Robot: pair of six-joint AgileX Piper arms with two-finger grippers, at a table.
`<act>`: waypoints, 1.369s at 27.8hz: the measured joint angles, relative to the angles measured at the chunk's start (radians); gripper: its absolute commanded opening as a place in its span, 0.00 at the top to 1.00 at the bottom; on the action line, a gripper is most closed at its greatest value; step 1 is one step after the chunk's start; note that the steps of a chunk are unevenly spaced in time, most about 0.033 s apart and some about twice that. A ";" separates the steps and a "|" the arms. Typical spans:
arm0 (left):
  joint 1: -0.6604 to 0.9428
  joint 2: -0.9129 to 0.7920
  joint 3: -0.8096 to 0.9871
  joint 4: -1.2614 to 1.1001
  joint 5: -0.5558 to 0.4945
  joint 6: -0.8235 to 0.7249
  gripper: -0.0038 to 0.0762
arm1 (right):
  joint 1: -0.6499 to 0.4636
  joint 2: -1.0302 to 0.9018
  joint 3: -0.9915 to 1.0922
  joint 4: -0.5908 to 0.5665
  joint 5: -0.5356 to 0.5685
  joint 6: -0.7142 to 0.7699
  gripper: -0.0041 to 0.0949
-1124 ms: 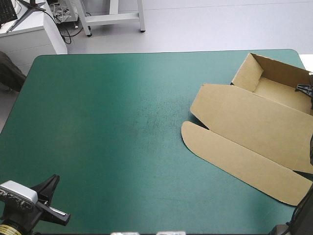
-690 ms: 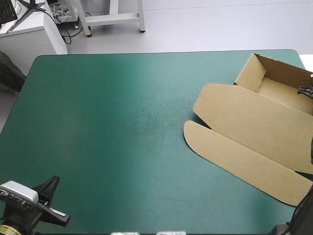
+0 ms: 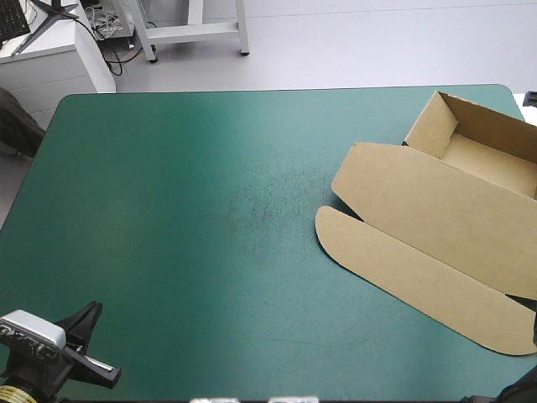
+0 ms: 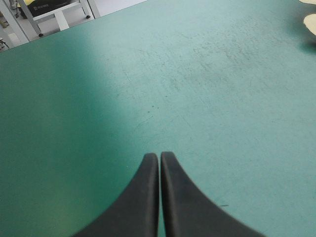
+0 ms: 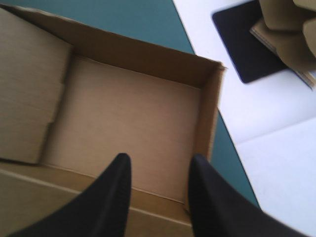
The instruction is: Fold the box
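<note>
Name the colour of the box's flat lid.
Plain brown, with no print. The box shows best in the high view, its lid lying flat.

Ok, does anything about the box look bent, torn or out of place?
Nothing stands out. The box is an open tray with upright walls, its lid flat on the teal-green cover, no tears visible. It only sits close to the table's right edge.
</note>
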 measured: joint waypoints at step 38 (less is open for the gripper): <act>0.000 0.000 0.059 -0.008 -0.065 -0.072 0.96 | 0.862 -1.246 1.506 -0.147 -0.473 0.177 0.97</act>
